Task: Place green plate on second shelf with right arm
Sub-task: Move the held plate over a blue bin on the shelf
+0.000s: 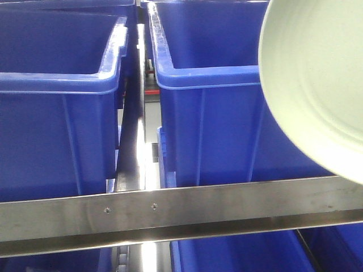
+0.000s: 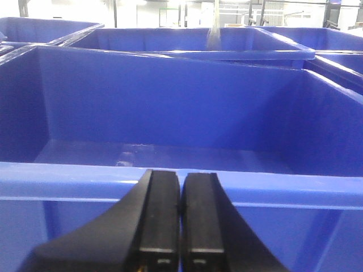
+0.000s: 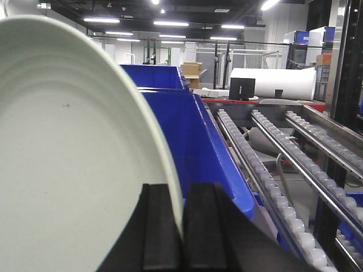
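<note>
High at the right of the front view, the green plate (image 1: 317,85) is held on edge near a blue bin (image 1: 210,76).
Its rim is pinched by the right end effector (image 3: 180,226); the left end effector (image 2: 180,215) is clenched on nothing. With so thin a grip, the plate could be twisted loose, or knocked against the metal rail (image 1: 227,205) if swung low.

Front and wrist views, close on shared blue bins (image 1: 215,124)
</note>
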